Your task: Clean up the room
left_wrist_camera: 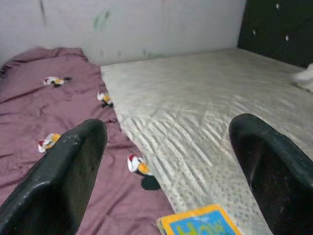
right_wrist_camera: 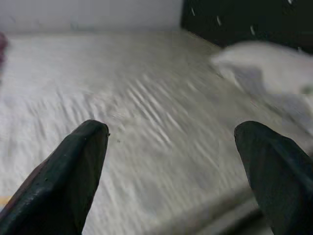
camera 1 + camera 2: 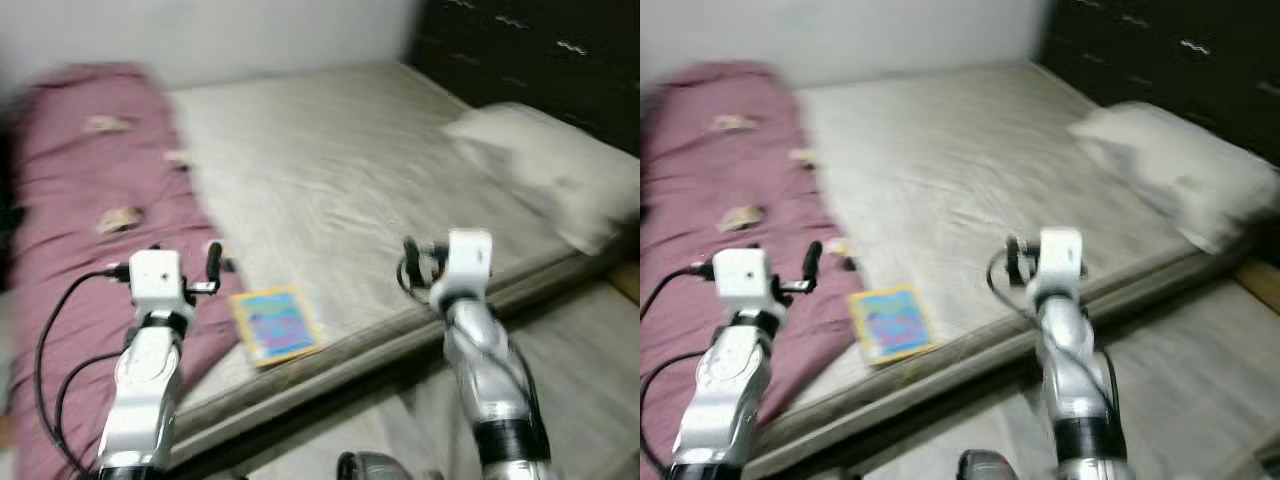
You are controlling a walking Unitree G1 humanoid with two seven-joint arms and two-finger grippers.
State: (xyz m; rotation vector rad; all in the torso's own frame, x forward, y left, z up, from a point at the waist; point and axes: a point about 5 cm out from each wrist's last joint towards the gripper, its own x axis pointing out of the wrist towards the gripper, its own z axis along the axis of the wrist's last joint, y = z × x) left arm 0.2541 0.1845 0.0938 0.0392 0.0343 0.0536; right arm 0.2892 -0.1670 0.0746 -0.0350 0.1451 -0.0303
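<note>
Both grippers, left and right, are held with jaws wide above the bed, probably readied for the book left near its edge.

Yellow-edged blue book — flat at mattress edge, beside maroon blanket

A bedroom in a home; a bed with a pale quilted mattress fills the scene; a maroon blanket lies along one side; a white pillow rests against a dark headboard
</note>
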